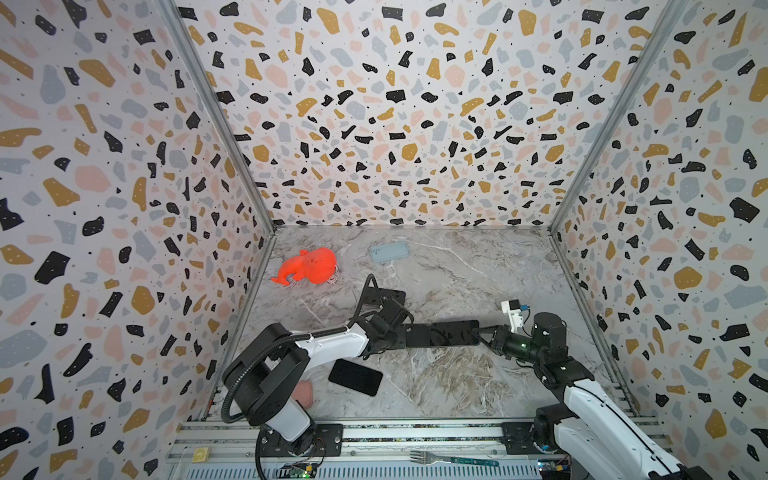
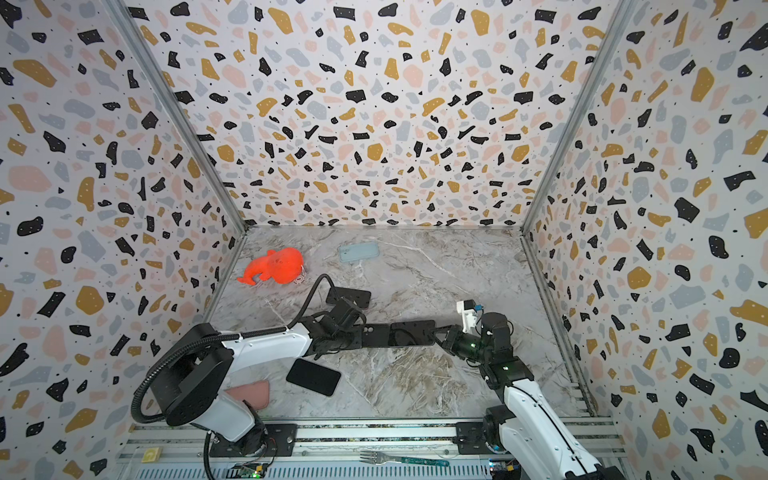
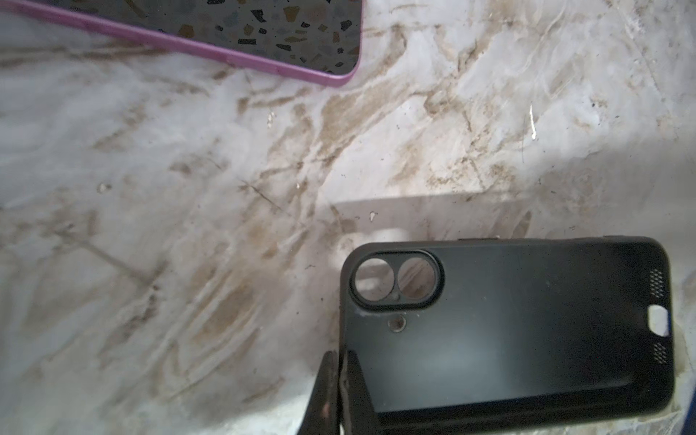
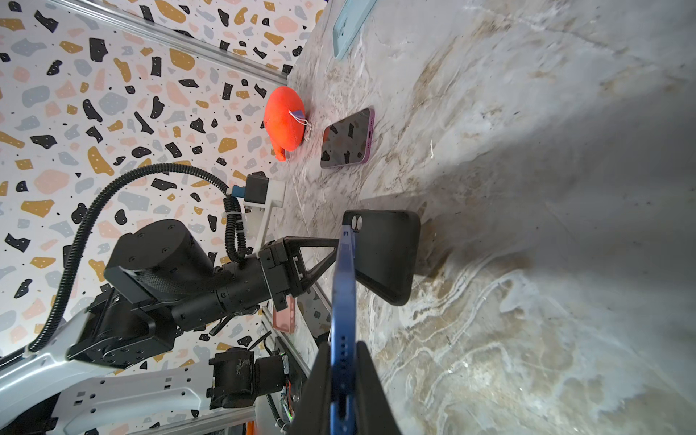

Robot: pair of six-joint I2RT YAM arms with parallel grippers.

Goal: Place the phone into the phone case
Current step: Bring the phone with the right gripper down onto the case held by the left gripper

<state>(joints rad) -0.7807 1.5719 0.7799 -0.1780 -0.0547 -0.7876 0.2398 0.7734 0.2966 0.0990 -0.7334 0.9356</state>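
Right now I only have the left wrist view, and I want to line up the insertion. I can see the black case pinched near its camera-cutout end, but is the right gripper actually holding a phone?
Observer: Yes. The right gripper is shut on a blue-edged phone, which its wrist view shows edge-on.
Operator: Is it inside the case yet?
Observer: No. In both top views the phone's glossy face is bare and lies end to end with the black case.
Operator: Any other case nearby?
Observer: A pink case lies flat beside the left arm.
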